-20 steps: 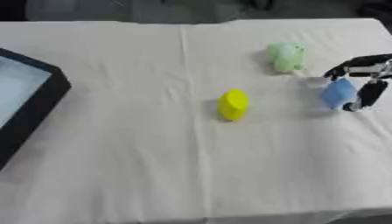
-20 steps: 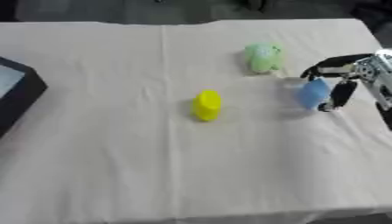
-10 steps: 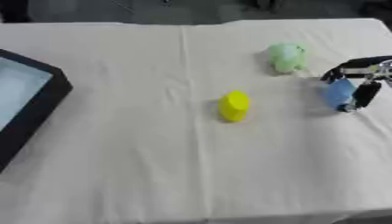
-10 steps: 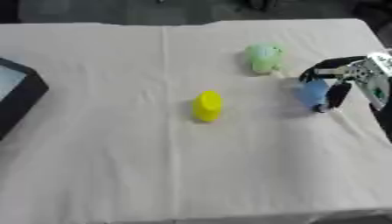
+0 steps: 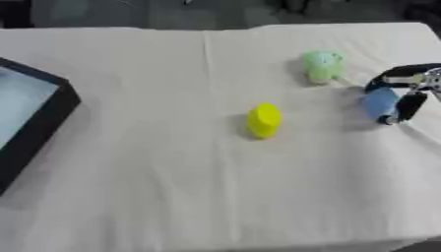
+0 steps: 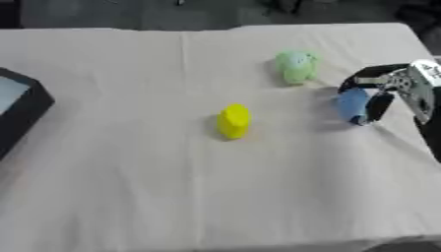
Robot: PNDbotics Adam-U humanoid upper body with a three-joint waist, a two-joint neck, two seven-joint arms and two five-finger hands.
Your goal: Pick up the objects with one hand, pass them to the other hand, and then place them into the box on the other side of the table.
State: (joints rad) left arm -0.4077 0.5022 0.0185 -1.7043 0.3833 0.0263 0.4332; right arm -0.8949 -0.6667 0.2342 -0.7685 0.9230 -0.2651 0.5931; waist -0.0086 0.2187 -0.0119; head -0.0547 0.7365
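- Right hand at the right edge of the bench, black fingers curled down around a blue object.
- Blue object held between one finger arching over its top and another running down its right side; lifted or resting on the cloth, cannot tell.
- Pale green object just beyond the blue one, toward the far edge, apart from the hand.
- Yellow object upright near the middle of the bench, well apart from both the hand and the green object.
- Black-walled box at the left edge, on the opposite side from the hand, pale interior partly in view.
- White cloth over the whole bench, a crease running from the far edge toward the yellow object.
- Left hand out of both views.
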